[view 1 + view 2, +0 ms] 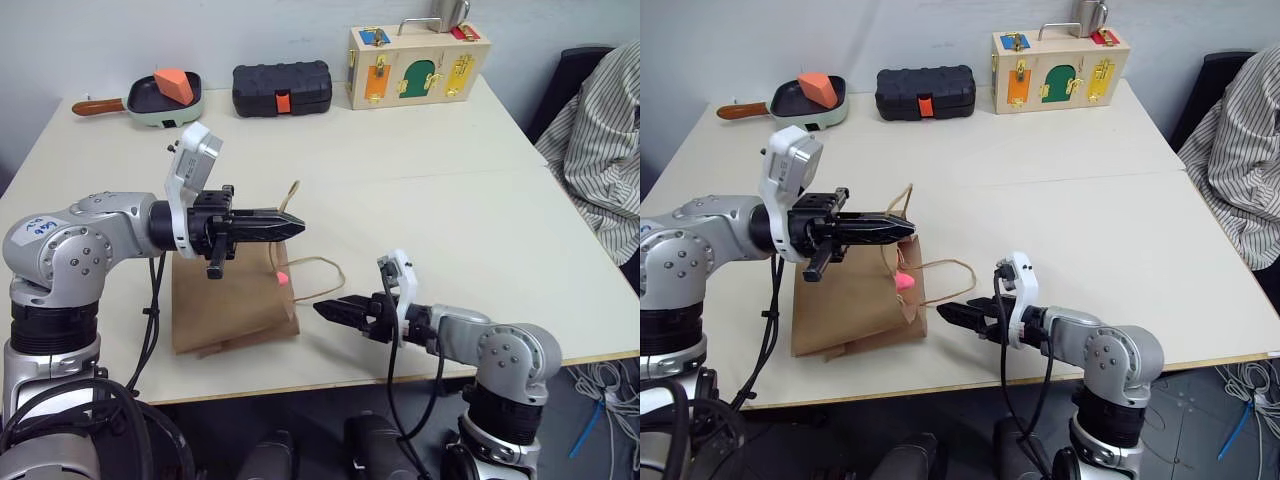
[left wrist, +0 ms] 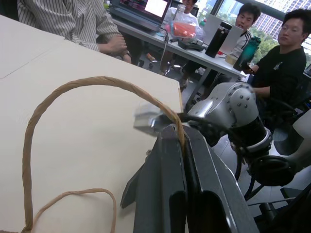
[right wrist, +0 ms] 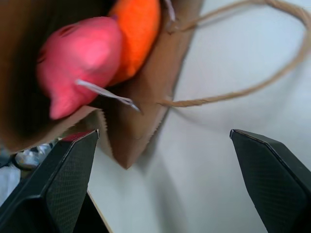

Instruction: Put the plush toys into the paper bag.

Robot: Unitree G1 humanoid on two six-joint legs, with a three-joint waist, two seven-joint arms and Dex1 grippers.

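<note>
The brown paper bag (image 1: 230, 305) lies on the table with its mouth facing my right. My left gripper (image 1: 292, 226) is level above the mouth and shut on one cord handle (image 2: 97, 81), which runs between its fingers. The other handle (image 1: 322, 268) rests on the table. The pink plush toy (image 3: 80, 58) and the orange plush toy (image 3: 138, 29) sit inside the bag's mouth; the pink one (image 1: 904, 281) shows at the opening. My right gripper (image 1: 326, 311) hovers just off the mouth, pointing at it, open with nothing between its fingers.
At the far edge stand a pan holding an orange block (image 1: 172, 88), a black ribbed case (image 1: 282, 88) and a wooden lock box (image 1: 418, 65). A person in a striped shirt (image 1: 600, 150) sits at the table's right side. More people sit beyond the table.
</note>
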